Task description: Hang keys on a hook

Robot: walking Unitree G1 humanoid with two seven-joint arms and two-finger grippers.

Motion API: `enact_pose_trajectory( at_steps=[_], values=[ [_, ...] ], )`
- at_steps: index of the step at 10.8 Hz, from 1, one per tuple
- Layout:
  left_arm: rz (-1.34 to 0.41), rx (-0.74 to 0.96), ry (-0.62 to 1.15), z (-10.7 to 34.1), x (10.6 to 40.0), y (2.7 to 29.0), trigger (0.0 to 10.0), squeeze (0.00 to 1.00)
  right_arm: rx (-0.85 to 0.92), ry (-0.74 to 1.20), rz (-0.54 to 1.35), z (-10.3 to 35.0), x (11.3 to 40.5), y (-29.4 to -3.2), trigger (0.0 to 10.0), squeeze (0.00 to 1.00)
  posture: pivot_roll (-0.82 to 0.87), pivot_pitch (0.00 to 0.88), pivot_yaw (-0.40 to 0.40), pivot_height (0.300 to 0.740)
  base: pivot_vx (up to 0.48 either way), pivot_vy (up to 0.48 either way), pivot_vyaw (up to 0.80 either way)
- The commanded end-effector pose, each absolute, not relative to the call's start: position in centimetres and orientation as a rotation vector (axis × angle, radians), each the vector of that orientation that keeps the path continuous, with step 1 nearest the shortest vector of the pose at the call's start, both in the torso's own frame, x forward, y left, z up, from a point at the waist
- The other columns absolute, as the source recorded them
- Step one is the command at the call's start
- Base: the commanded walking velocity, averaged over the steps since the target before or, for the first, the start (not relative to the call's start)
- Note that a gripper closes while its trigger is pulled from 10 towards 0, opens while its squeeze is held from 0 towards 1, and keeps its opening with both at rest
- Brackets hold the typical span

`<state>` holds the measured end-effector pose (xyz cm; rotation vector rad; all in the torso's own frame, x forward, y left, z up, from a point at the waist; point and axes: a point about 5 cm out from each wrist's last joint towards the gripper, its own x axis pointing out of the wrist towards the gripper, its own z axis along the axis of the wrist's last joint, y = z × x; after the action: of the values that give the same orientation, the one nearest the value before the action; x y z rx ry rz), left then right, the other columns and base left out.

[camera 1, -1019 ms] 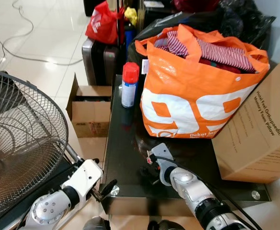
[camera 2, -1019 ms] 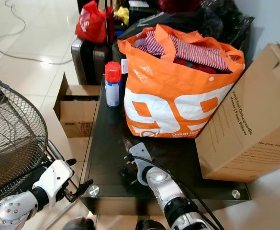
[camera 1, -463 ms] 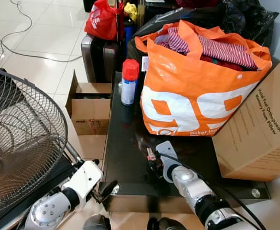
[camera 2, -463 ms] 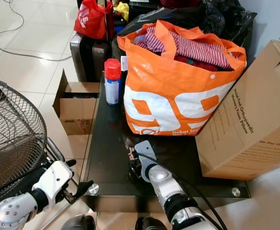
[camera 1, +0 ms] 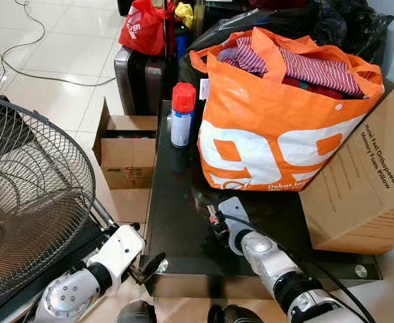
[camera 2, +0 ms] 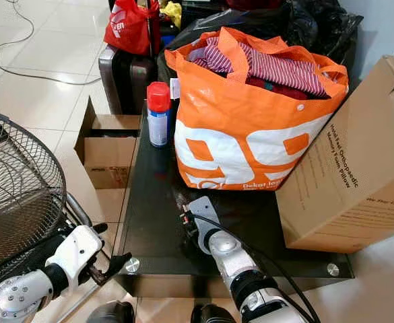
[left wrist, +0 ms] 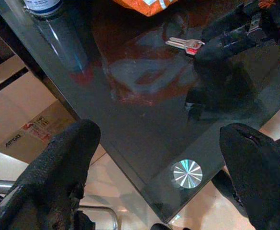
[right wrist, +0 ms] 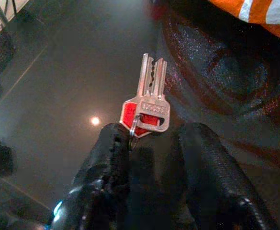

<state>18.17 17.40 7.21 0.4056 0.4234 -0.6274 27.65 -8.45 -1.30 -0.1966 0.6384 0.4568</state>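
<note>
Keys [right wrist: 146, 108]: lying on the dark glass desk [camera 1: 176, 222], just in front of the orange bag [camera 1: 277, 128], heads tucked between the black fingers.
Right gripper [right wrist: 151, 139]: down at the desk, jaws closing round the key heads and ring; firmly gripped or not, cannot tell.
Left gripper [left wrist: 154, 167]: idle off the desk's near corner, jaws wide apart.
Tip: pinch ring and heads squarely, lift straight, avoid scraping glass.
Hook: none visible here.

Right claw [camera 1: 215, 221] with the keys [right wrist: 148, 103], now farther forward toward the orange bag [camera 1: 277, 128].
</note>
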Motion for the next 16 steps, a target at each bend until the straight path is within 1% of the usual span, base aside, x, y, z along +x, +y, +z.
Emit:
enact_pose_trajectory(
  at_steps=[1, 7, 10, 11, 12, 13, 15, 16],
  values=[
    [-0.646, 0.390, 0.434, 6.9, 18.1, 17.0, 10.0, 0.00, -0.207, 0.690, 0.411, -2.1, 27.2, -9.7, 0.0, 0.00, 0.07, 0.158, -0.097, 0.740, 0.000, 0.000, 0.00],
    [-0.663, 0.385, 0.433, 6.6, 18.4, 16.6, 10.0, 0.00, -0.217, 0.693, 0.419, -2.3, 27.1, -10.1, 0.0, 0.00, 0.06, 0.152, -0.091, 0.740, 0.000, 0.000, 0.00],
    [-0.660, 0.389, 0.418, 6.4, 18.9, 16.6, 10.0, 0.00, -0.224, 0.671, 0.425, -1.8, 27.6, -10.2, 0.0, 0.00, 0.06, 0.101, -0.094, 0.740, 0.000, 0.000, 0.00],
    [-0.642, 0.382, 0.387, 6.6, 19.7, 16.5, 10.0, 0.00, -0.212, 0.636, 0.407, -1.0, 28.4, -10.6, 0.0, 0.00, 0.06, 0.064, -0.097, 0.740, 0.000, 0.000, 0.00],
    [-0.619, 0.368, 0.362, 6.7, 20.4, 16.4, 10.0, 0.00, -0.197, 0.602, 0.408, -0.5, 28.8, -11.0, 0.0, 0.00, 0.06, 0.018, -0.100, 0.740, 0.000, 0.000, 0.00],
    [-0.601, 0.351, 0.344, 6.9, 20.8, 16.4, 10.0, 0.00, -0.181, 0.576, 0.414, -0.1, 29.0, -11.3, 0.0, 0.00, 0.06, 0.000, -0.103, 0.740, 0.000, 0.000, 0.00],
    [-0.524, 0.255, 0.251, 8.2, 22.6, 15.8, 10.0, 0.00, -0.067, 0.459, 0.438, 1.2, 28.5, -12.9, 0.0, 0.00, 0.07, 0.000, -0.101, 0.740, 0.000, 0.000, 0.00],
    [-0.518, 0.236, 0.233, 8.4, 23.0, 15.5, 10.0, 0.00, -0.001, 0.408, 0.450, 2.1, 28.0, -13.5, 0.0, 0.00, 0.07, 0.000, -0.095, 0.740, 0.000, 0.000, 0.00]
  ],
)
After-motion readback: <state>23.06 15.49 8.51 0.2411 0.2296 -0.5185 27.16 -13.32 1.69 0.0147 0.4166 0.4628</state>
